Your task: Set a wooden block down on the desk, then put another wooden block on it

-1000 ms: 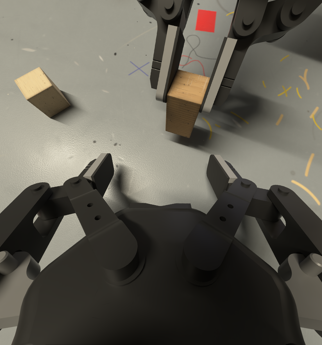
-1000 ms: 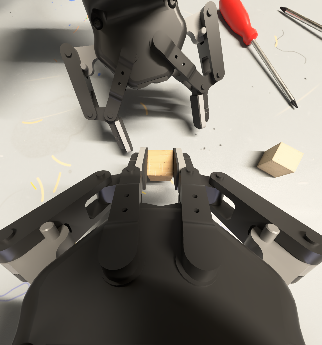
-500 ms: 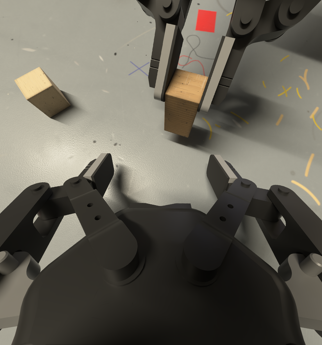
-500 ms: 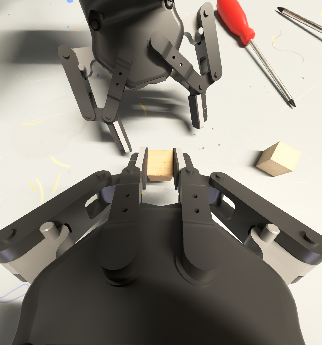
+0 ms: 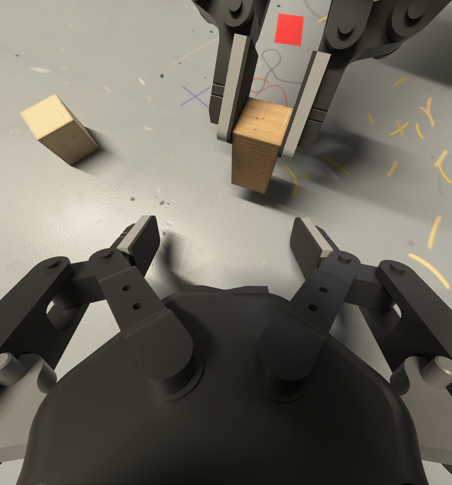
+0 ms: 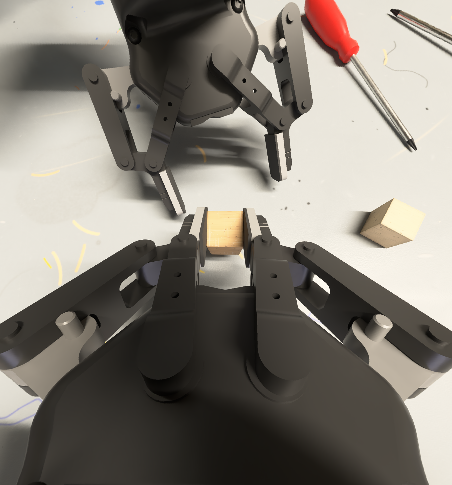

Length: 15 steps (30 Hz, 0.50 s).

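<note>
My right gripper (image 6: pixel 225 223) is shut on a tan wooden block (image 6: pixel 225 231) and holds it a little above the grey desk (image 6: pixel 62 199). In the left wrist view the same block (image 5: pixel 256 154) hangs between the right gripper's pads (image 5: pixel 227 105), with its shadow just under it. My left gripper (image 5: pixel 225 231) is open and empty, close to the held block on its near side. A second, paler wooden block (image 5: pixel 59 131) lies on the desk at the left; in the right wrist view it (image 6: pixel 392 223) lies at the right.
A red-handled screwdriver (image 6: pixel 351 57) and a thin metal shaft with a dark tip (image 6: pixel 429 26) lie at the far right of the right wrist view. A red square mark (image 5: pixel 289 29) and coloured scribbles (image 5: pixel 429 131) are on the desk surface.
The right gripper has kept the tan block slightly off the desk. The left gripper has stayed open and still.
</note>
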### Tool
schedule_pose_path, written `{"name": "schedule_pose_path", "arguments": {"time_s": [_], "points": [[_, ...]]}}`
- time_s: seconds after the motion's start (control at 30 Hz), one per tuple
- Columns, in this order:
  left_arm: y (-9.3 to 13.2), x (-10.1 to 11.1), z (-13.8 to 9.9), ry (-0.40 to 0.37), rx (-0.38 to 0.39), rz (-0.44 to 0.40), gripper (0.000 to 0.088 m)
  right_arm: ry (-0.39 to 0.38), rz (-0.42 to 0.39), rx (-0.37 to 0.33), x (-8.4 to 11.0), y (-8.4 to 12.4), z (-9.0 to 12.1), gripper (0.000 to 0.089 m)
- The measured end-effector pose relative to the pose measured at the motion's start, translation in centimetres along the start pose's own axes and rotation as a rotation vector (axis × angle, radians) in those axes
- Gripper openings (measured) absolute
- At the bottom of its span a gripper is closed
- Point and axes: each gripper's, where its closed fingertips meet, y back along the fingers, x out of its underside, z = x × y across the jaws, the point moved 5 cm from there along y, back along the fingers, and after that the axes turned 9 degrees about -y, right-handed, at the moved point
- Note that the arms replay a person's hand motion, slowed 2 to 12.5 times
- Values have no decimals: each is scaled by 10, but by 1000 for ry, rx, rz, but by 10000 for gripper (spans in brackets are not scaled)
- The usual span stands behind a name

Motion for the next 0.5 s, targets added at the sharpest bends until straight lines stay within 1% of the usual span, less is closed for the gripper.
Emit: {"name": "schedule_pose_path", "arguments": {"time_s": [0.5], "points": [[0,0,0,0,0,0,854,-6,2,-2,1,0,0,236]]}}
